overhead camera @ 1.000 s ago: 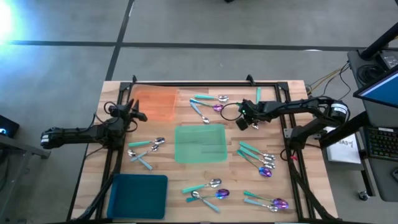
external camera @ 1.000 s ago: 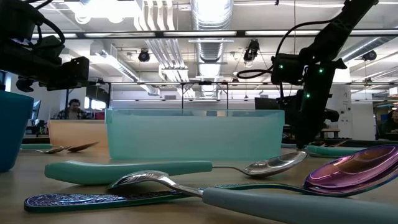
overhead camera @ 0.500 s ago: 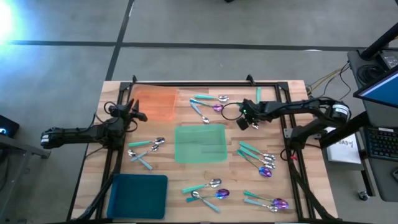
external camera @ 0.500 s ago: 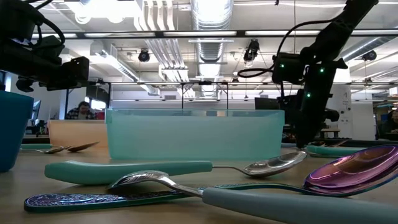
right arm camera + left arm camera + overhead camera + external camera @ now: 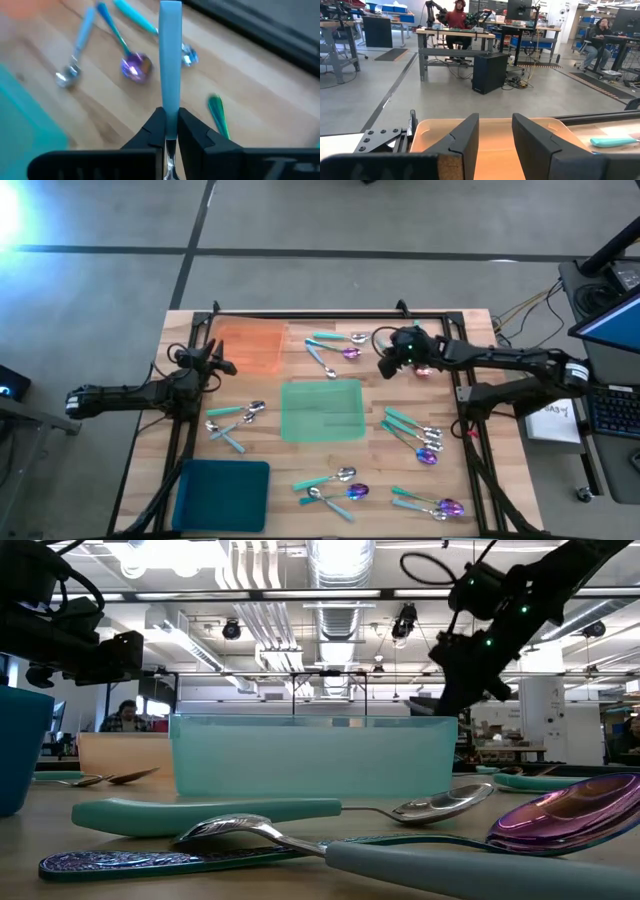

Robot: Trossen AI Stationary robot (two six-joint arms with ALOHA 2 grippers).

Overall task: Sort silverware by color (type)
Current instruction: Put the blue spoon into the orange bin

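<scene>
In the high view, the right gripper is seen over the far right of the bench, just beside the far spoons. The left gripper waits half parted and empty near the orange bin.

In the low view, the right arm is raised above the bench.

In the right wrist view, a light-blue-handled utensil is clenched. It should be kept level and its matching group checked before it is lowered.

We look straight down on the whole table from above, and level across it from table-top height. Each wrist camera looks forward past its own fingers; both overhead and left wrist views share the orange bin.
</scene>
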